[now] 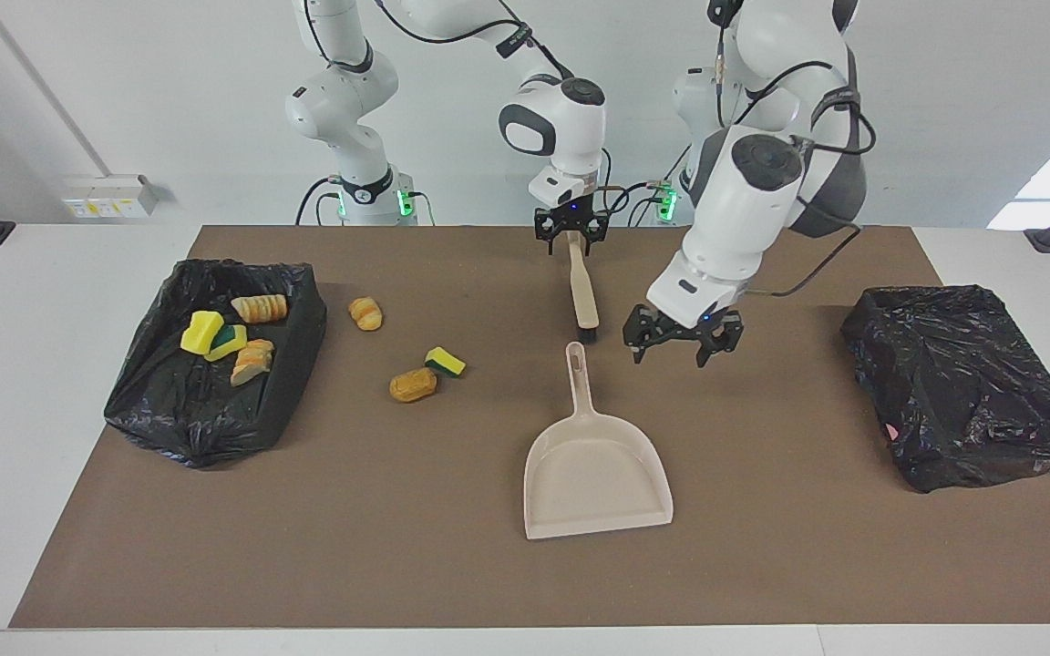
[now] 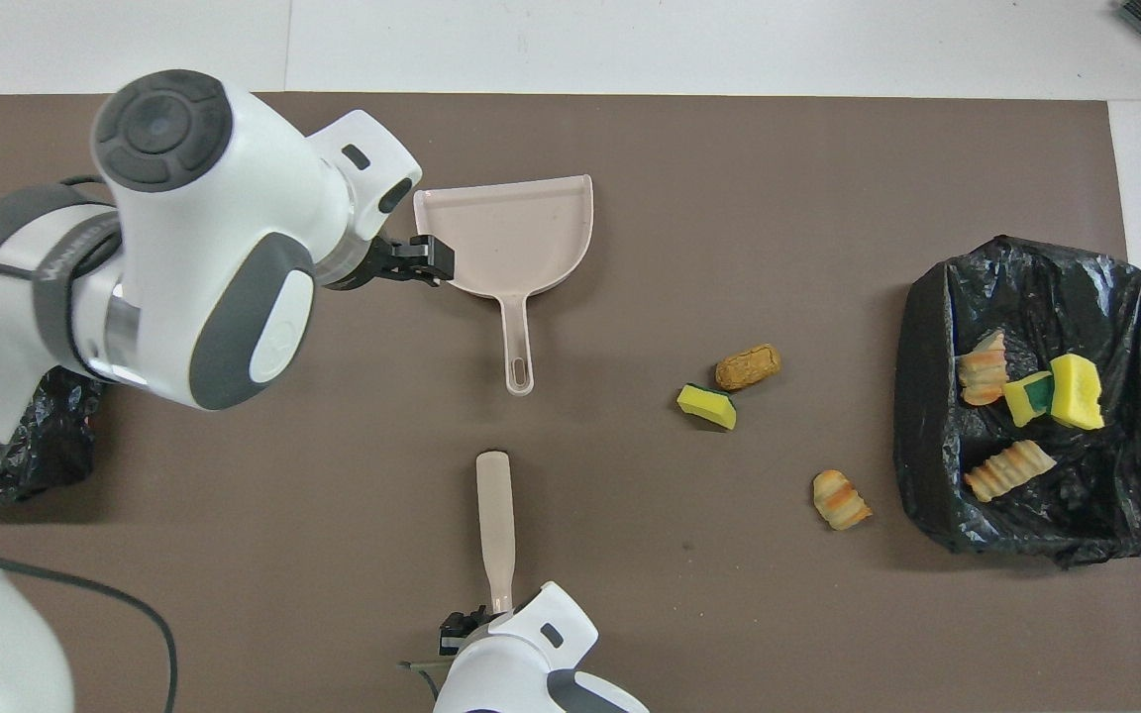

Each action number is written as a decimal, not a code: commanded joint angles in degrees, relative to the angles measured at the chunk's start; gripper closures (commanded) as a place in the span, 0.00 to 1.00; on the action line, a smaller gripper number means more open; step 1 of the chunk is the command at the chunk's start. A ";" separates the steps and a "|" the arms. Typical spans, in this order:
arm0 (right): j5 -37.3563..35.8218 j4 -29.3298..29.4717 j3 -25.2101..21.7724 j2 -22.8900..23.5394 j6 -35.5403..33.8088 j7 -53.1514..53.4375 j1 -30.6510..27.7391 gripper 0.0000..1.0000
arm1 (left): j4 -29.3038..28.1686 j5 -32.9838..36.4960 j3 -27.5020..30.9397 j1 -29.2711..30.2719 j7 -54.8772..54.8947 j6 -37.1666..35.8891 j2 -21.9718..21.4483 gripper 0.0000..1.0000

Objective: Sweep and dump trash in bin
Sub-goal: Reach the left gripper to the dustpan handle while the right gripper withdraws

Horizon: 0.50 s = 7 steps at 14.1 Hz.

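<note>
— When checking grips, report both.
— Left gripper [image 1: 684, 342]: spread wide, empty, hanging over the table [image 1: 306, 547] just beside the dustpan's pan, probably staged to take it. Right gripper [image 1: 571, 228]: at the brush [image 1: 581, 287] handle's end; closing, not yet clenched.
— Trash?
— Loose on the table between dustpan and bin [image 1: 179, 419]: sponge [image 1: 445, 362] and two bread pieces [image 1: 413, 384]; more already binned. Sponge flat, long axis slanted along the table, green side away from the robots.

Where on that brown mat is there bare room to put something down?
Bare mat lies between the dustpan and the empty bag-lined bin, and along the edge farthest from the robots. It is crowded between the brush and the bin holding trash.
</note>
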 commanded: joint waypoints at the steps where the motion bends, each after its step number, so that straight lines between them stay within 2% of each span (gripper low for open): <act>1: 1.35 -0.85 -0.14 -1.10 1.40 1.00 0.86 0.38 | 2.56 -0.44 0.60 -1.87 -3.62 2.00 2.79 0.00; 3: 1.35 -0.67 -0.14 -1.10 1.31 0.91 1.04 0.58 | 2.47 -0.87 0.51 -4.14 -6.00 5.67 5.69 0.00; 4: 1.35 -0.49 -0.14 -1.01 1.31 0.73 1.04 0.71 | 2.30 -0.96 0.51 -4.77 -7.14 8.31 5.87 0.00; 6: 1.35 0.73 -0.14 -0.75 0.79 1.08 1.73 0.99 | 0.46 -1.93 0.51 -5.73 -7.94 8.77 5.79 0.00; 7: 1.35 1.09 -0.14 -0.49 0.78 1.17 1.83 1.00 | -1.55 -1.93 0.51 -7.13 -8.03 8.86 5.18 0.00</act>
